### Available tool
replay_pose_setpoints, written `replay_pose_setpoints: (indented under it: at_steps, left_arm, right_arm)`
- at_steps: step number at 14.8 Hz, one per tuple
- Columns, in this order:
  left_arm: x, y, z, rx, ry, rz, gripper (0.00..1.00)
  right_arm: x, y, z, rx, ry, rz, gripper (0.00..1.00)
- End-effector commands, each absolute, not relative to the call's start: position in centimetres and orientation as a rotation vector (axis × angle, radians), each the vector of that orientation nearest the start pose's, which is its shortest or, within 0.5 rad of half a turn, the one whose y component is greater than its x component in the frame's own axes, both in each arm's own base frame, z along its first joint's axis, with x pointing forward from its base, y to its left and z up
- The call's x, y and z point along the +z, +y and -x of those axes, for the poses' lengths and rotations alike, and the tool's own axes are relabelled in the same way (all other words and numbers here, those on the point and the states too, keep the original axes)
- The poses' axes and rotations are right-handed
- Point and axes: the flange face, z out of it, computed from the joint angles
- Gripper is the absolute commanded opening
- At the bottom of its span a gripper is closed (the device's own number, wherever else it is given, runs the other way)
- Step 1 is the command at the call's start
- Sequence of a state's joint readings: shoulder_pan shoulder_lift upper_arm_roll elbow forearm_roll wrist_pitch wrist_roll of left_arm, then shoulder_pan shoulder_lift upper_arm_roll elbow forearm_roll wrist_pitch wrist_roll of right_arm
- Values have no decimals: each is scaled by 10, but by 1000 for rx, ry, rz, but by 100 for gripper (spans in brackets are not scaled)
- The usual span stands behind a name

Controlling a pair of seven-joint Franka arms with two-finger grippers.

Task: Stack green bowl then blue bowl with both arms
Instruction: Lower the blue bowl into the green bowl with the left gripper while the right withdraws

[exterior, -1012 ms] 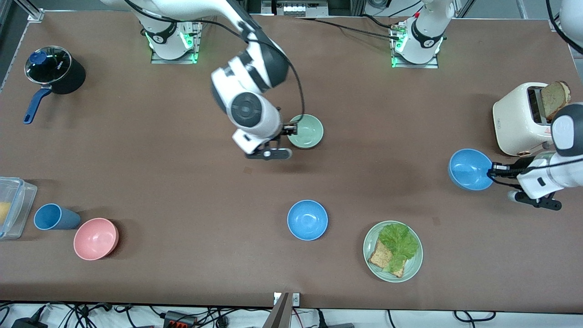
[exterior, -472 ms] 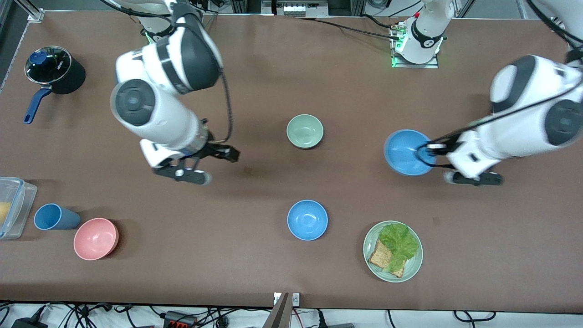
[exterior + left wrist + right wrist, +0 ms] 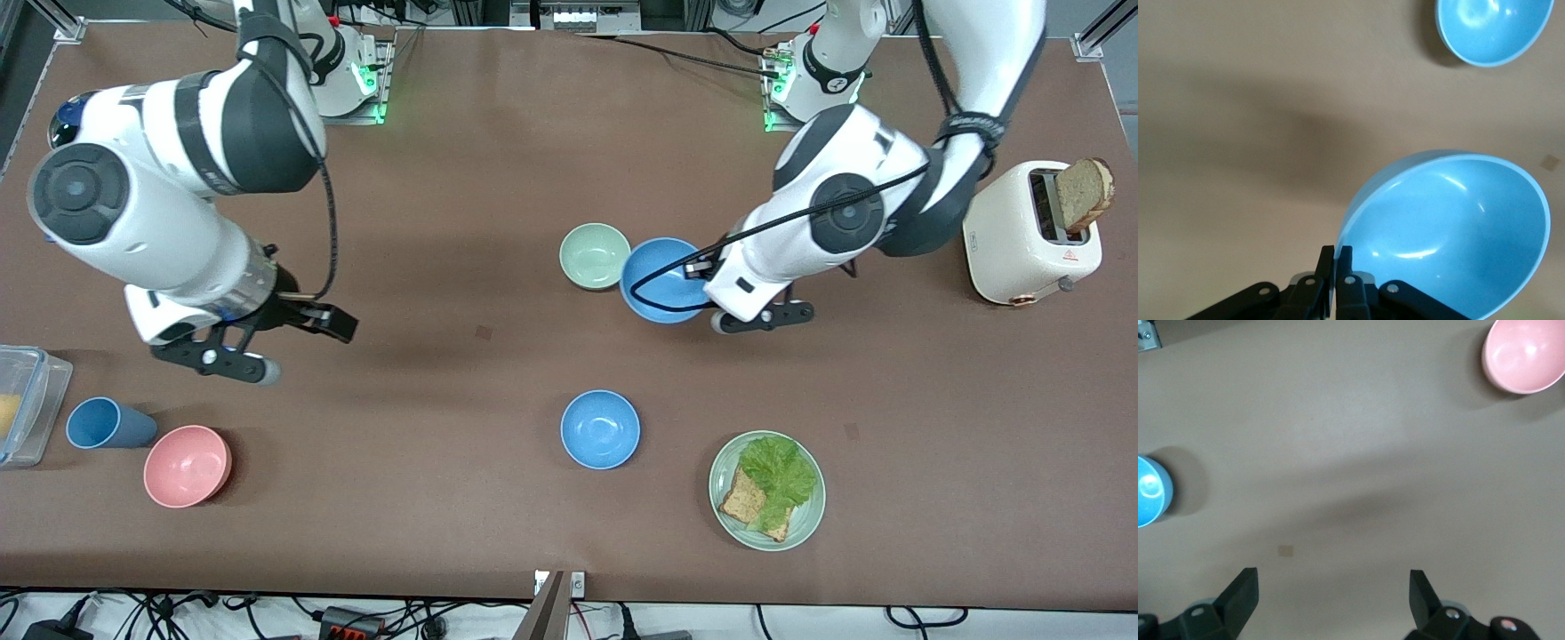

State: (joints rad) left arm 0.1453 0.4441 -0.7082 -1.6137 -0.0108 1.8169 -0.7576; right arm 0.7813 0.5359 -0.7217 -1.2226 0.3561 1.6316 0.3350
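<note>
Across the brown table (image 3: 498, 178), with cables hanging along the frame's lower edge: counted two blue bowls, one green, one pink bowl (image 3: 188, 466), one blue cup (image 3: 107, 423), one plate (image 3: 722, 502) of lettuce and bread, one toaster (image 3: 1022, 236). Stood upright at upper centre, the green bowl (image 3: 595, 256). Hung just beside it, pinched at the rim by the clenched left gripper (image 3: 702, 267), one blue bowl (image 3: 662, 280). Rested lower in frame, the second blue bowl (image 3: 600, 429). Spread wide and carrying nothing, the right gripper (image 3: 307, 348), over bare table toward its own arm's end.

Overhead front, two downward wrist views
</note>
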Motion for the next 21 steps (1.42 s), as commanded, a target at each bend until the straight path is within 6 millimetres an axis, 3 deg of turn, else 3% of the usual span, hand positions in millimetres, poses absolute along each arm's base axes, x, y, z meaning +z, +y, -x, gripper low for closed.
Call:
replay_pose_setpoints:
  at_steps: [1,3,5,8,13,16,19,21]
  left_arm:
    - [388,-312,-555,501,-490,3256,3]
    - [369,-333,-536,492,-458,3267,3]
    - [353,-341,-524,488,-458,3264,4]
    - [342,-367,-500,497,-410,3250,4]
    - [318,-376,-482,447,-348,3251,5]
    - [307,-375,-478,419,-305,3234,5]
    - [298,-376,-472,413,-273,3221,5]
    - [294,-391,-459,425,-231,3214,5]
  right_arm:
    - [523,164,-664,12,292,3142,100]
    - [522,140,-670,13,272,3142,100]
    - [521,116,-675,19,228,3138,100]
    - [522,84,-678,30,241,3089,100]
    - [539,4,-674,14,181,3025,100]
    - [559,-20,-663,-14,103,3055,100]
    - [572,-21,-651,-28,53,3111,100]
    - [577,-25,-641,-30,56,3112,100]
